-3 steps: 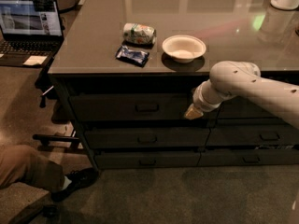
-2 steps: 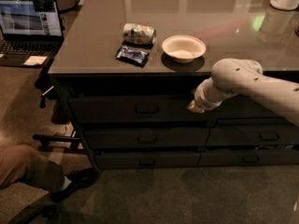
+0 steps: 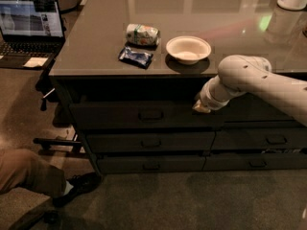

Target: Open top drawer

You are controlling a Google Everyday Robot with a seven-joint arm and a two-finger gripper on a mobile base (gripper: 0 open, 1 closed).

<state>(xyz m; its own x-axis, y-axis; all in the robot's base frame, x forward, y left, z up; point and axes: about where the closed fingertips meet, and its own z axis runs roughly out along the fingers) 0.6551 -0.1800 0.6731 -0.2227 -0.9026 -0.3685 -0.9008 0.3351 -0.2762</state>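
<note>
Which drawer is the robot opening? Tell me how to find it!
Find the big grey counter with the white bowl on top. Right under its edge is the top drawer, with the gripper at its right end. Its front is taller than the two drawers below it.

The robot's arm [image 3: 271, 84] is off-white, with a smooth matte shell built of thick, rounded tubes. A bulbous joint housing [image 3: 242, 71] caps its bend, dotted with a few small dark holes that look like screw recesses. More such dots run along the long segment toward the right edge. From the joint a shorter, narrower section steps down to the tool [image 3: 201, 107], a small cream-tan tip. The tool sits at the upper right corner of the top drawer [image 3: 144, 115] front, just under the surface [image 3: 96, 56] edge.
</note>
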